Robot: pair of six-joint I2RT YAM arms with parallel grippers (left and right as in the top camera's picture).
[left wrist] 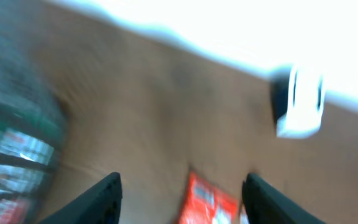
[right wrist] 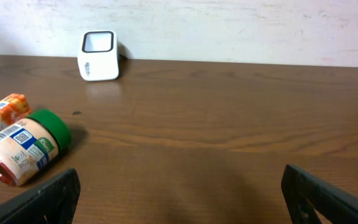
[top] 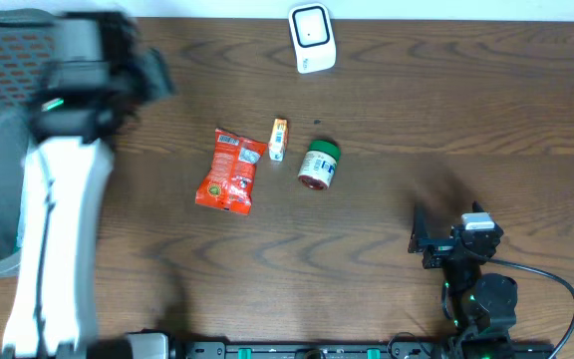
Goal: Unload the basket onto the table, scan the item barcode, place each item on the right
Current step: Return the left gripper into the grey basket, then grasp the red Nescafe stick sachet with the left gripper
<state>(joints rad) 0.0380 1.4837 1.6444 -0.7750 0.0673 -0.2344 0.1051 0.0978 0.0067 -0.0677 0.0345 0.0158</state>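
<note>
The left gripper hangs well left of the scanner, fingers apart and empty. The right gripper sits well in front of the scanner, spread wide, holding nothing. Nearer the scanner lie a red packet, a tipped green-lidded jar, and a small orange box between them.

Red packet, green-lidded jar, white scanner, brown wood-grain table.
</note>
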